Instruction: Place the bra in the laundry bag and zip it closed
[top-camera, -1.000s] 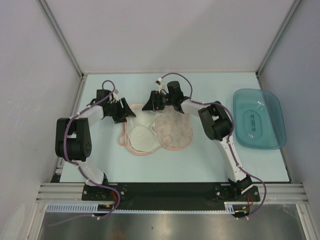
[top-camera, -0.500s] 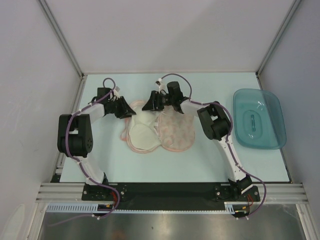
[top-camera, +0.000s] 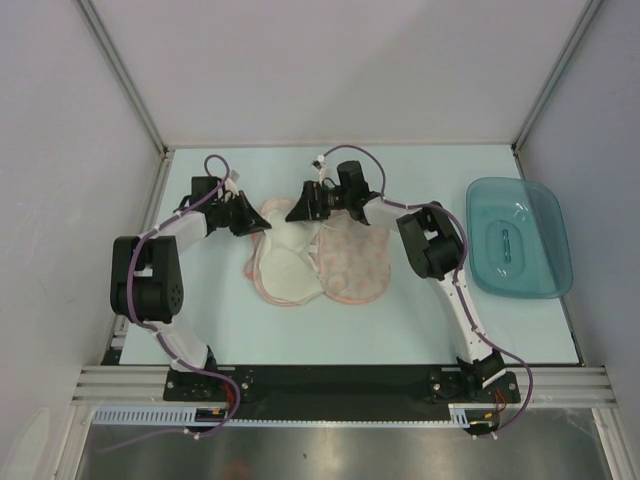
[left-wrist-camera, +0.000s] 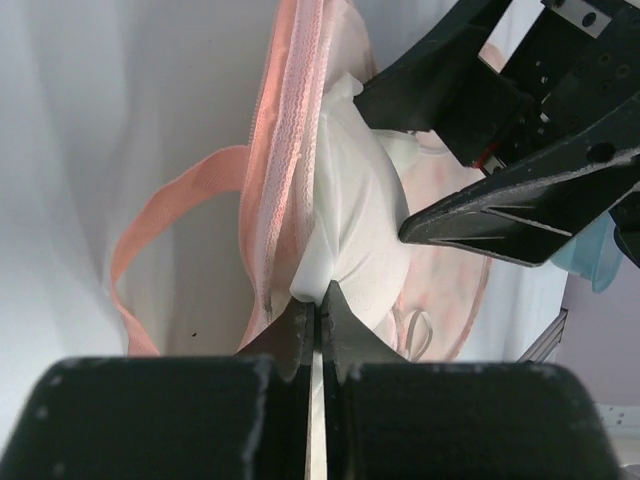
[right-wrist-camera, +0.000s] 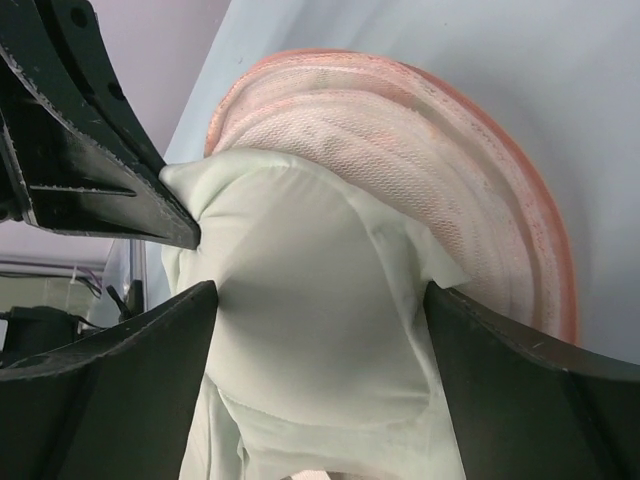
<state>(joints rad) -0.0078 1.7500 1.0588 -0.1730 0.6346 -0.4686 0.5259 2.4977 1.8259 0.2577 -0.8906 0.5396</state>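
**First speaker:** What lay nearest the arms?

**Second speaker:** The laundry bag (top-camera: 352, 272), spread open mid-table. The white bra (top-camera: 284, 264) rested in its left lobe and did not look fully tucked in.

**First speaker:** And beyond that?

**Second speaker:** At the bag's far edge, the left gripper (left-wrist-camera: 316, 305) had its fingers pressed together on the bra's edge, seemingly to pin it. The right gripper (right-wrist-camera: 315, 300) straddled a cup with its fingers wide apart, likely ready to push it down. The bag lay unzipped.
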